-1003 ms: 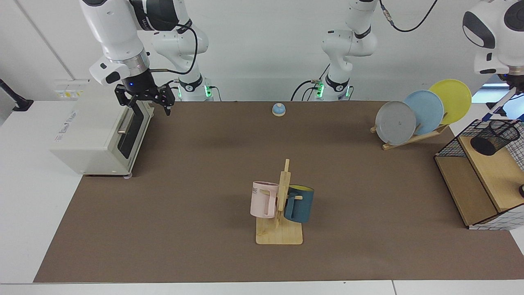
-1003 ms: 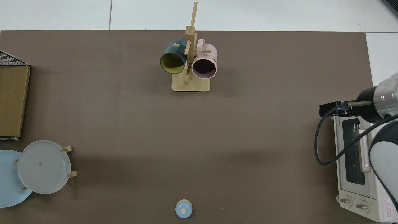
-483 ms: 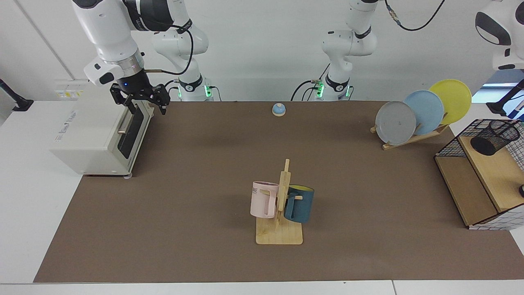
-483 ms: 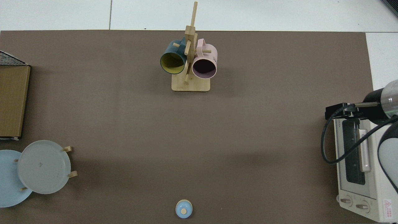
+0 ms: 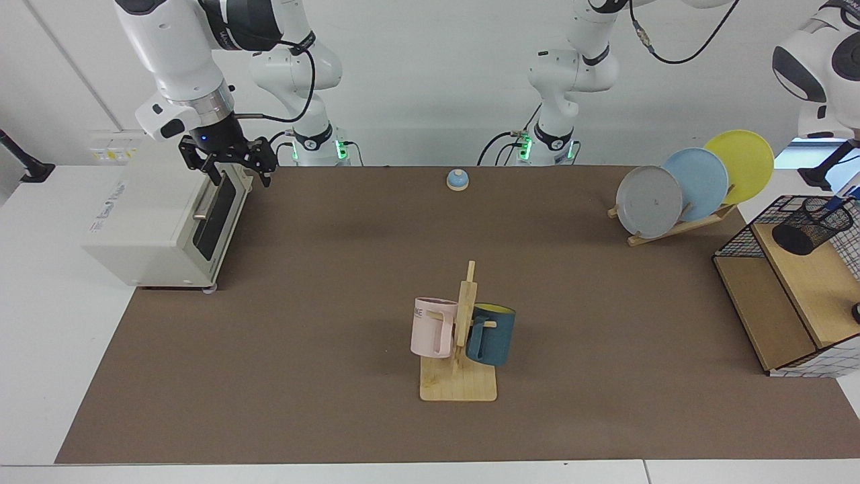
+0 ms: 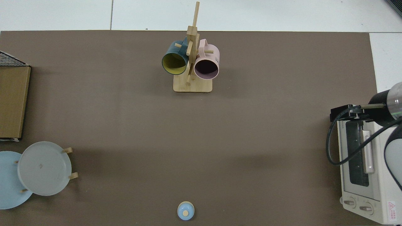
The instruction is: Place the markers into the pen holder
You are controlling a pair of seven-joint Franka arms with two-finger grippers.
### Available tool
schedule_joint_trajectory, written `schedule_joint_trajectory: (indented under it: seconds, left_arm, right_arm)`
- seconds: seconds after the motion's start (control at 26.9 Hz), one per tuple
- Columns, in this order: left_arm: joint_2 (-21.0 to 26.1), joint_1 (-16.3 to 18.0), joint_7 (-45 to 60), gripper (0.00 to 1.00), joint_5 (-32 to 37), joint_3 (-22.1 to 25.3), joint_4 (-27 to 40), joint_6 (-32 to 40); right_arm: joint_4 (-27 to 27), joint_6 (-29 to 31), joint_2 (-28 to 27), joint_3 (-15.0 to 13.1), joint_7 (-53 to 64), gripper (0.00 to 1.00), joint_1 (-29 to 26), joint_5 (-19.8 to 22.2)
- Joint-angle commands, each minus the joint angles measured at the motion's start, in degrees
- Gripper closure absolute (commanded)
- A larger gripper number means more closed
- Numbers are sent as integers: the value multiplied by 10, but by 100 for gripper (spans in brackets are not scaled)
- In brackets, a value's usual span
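Observation:
The pen holder (image 5: 809, 225), a small black mesh cup, stands tilted on the wooden shelf at the far right of the facing view. A small blue tip, apparently the marker (image 5: 835, 201), shows just above its rim, right under my left hand. My left gripper (image 5: 832, 167) is mostly cut off by the view's edge. My right gripper (image 5: 228, 165) hangs open and holds nothing above the toaster oven's door. In the top view, the right gripper (image 6: 340, 112) is at the oven's corner. The pen holder is out of the top view.
A white toaster oven (image 5: 161, 222) sits at the mat's left end. A wooden mug tree (image 5: 460, 349) with a pink and a teal mug stands mid-front. Three plates lean in a rack (image 5: 692, 185) near the wire basket (image 5: 746, 242). A blue bell (image 5: 457, 179) sits at the back.
My right gripper has drifted slightly toward the toaster oven. The left arm moved sideways and slightly down, and a blue tip now shows at the pen holder's rim.

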State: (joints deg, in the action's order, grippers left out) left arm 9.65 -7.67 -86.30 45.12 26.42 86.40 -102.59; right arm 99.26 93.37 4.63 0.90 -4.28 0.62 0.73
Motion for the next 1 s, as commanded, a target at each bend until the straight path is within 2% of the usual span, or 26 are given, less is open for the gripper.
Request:
schedule_joint_trajectory:
  seconds: [0.0,0.59,0.63,0.67,0.74,0.97]
  left_arm:
    - [0,6,12,100,8,-2,13,-45]
    - [7,13,46,100,12,0,60,-54]
    - [9,14,47,76,11,0,60,-61]
    - [10,20,47,8,9,0,60,-74]
    - [16,29,47,0,7,0,56,-82]
    - [26,26,40,0,8,-5,19,-54]
  right_arm:
    - [0,-13,6,6,14,1,-9,-2]
    - [1,-14,6,2,12,1,-3,8]
    - [1,-14,6,2,12,1,-3,8]
    - [1,-14,6,2,12,1,-3,8]
    - [1,-14,6,1,12,1,-3,8]
    - [1,-14,6,-2,12,1,-2,8]
